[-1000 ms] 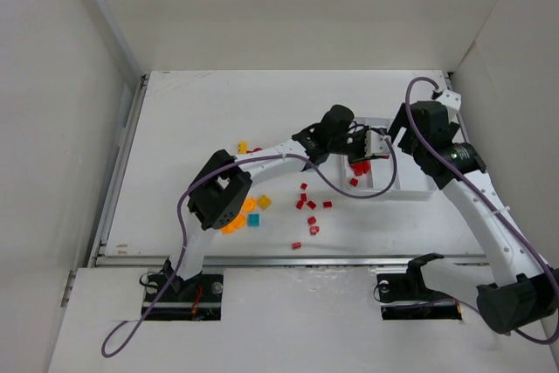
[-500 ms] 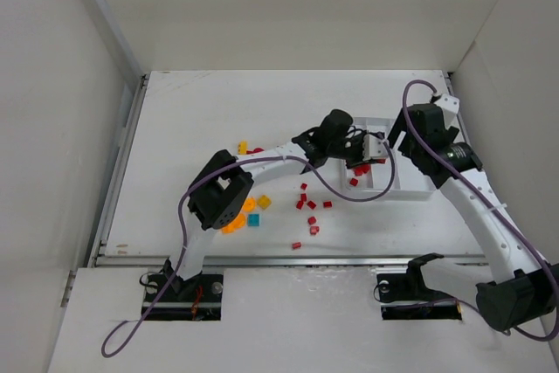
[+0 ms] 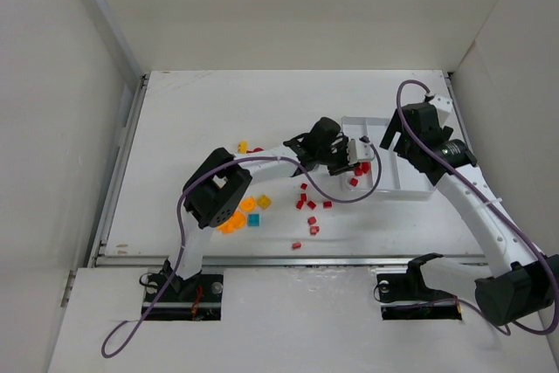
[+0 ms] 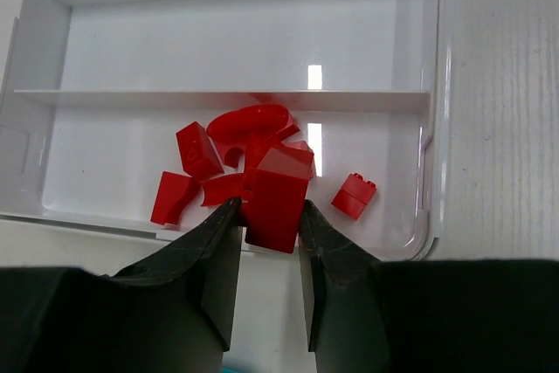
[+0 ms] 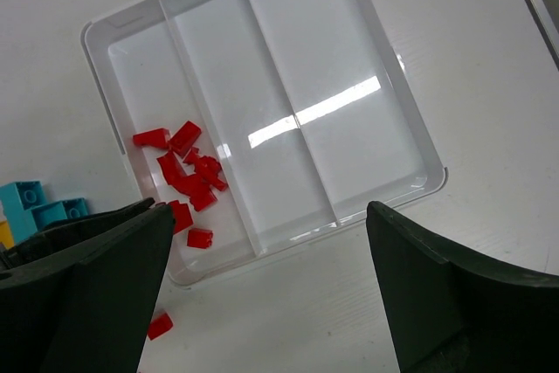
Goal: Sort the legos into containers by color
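My left gripper (image 4: 270, 209) is shut on a red lego (image 4: 278, 203), which hangs over the near rim of the white tray (image 4: 244, 50). Several red legos (image 4: 196, 150) lie in the tray's leftmost container; the other two containers hold nothing. From above, the left gripper (image 3: 357, 151) sits at the tray's (image 3: 410, 183) left edge. My right gripper (image 5: 266, 207) stands open above the tray (image 5: 349, 85), nothing between its fingers, and is at the tray's far side (image 3: 390, 139) in the top view. More red legos (image 3: 310, 207), orange ones (image 3: 249, 204) and a cyan one (image 3: 253, 220) lie loose on the table.
Cyan bricks (image 5: 35, 203) and a stray red brick (image 5: 159, 325) lie just left of the tray. A yellow brick (image 3: 243, 146) sits beside the left arm's forearm. White walls close in the table on the left, back and right.
My left gripper has drawn back leftwards from over the tray to its left edge, still holding the red lego. The right gripper has barely moved.
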You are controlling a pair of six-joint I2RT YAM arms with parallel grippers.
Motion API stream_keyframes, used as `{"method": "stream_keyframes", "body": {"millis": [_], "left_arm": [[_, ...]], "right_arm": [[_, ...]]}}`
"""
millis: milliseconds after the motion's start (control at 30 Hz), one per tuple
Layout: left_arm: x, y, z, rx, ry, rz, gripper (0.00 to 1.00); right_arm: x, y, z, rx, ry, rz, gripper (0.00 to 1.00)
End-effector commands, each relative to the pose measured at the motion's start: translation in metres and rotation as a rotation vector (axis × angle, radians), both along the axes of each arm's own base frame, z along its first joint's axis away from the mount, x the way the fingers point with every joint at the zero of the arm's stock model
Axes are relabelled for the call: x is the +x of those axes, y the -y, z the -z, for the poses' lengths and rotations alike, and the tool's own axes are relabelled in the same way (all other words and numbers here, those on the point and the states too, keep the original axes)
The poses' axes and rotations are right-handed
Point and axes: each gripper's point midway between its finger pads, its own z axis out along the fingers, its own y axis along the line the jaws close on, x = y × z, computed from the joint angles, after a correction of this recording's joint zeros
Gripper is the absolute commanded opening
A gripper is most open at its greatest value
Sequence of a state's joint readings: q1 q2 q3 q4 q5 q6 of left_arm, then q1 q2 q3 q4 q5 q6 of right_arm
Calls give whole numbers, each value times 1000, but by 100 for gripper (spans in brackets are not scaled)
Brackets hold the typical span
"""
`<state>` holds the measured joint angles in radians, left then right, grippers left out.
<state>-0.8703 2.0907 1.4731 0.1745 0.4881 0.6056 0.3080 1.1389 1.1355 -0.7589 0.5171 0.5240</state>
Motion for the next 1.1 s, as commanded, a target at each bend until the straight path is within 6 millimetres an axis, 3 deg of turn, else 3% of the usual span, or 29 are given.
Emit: {"method": "stream_keyframes", "body": {"millis": [0, 33, 100, 133, 233, 300, 433, 467, 567, 633, 700, 733, 800, 833, 867, 967, 1000, 1067], "left_arm": [[8, 11, -28, -64, 30, -24, 17], [8, 11, -28, -64, 30, -24, 22], [8, 10, -29, -53, 45, -12, 45], [7, 9, -28, -40, 34, -12, 73], [6, 2, -27, -23, 42, -23, 100], [8, -5, -36, -25, 68, -55, 100], [13, -25, -74, -49, 164, -125, 100], [9, -34, -94, -69, 189, -143, 100], [21, -67, -124, -101, 213, -257, 100], [22, -104, -140, -102, 220, -325, 100], [12, -138, -140, -69, 242, -340, 100], [19, -160, -136, -39, 261, -374, 100], [17, -191, -126, 22, 303, -381, 100], [8, -211, -117, 46, 305, -392, 100], [11, -233, -111, 69, 296, -440, 100], [-5, -267, -103, 93, 281, -477, 100], [-13, -269, -102, 89, 275, -466, 100], [-27, -281, -96, 84, 275, -469, 100]], "right_arm": [[7, -2, -19, 8, 60, -2, 96], [7, -2, -19, 8, 60, -2, 96], [7, -2, -19, 0, 57, -8, 96], [6, -3, -19, 0, 52, -22, 96], [6, -5, -18, -3, 46, -39, 98], [6, -8, -23, -2, 58, -73, 99], [12, -22, -30, 9, 76, -178, 99], [15, -28, -37, 20, 97, -212, 99], [25, -52, -29, 53, 66, -337, 99], [36, -63, -21, 75, 41, -370, 99], [49, -79, -15, 115, 35, -422, 99], [52, -84, -14, 112, 40, -460, 99], [59, -106, -21, 139, 94, -568, 99], [60, -112, -15, 121, 87, -609, 99], [59, -114, -15, 104, 86, -630, 99], [52, -131, -8, 42, 55, -758, 99], [48, -134, -6, 30, 43, -789, 99], [34, -142, 17, 20, -48, -831, 99]]}}
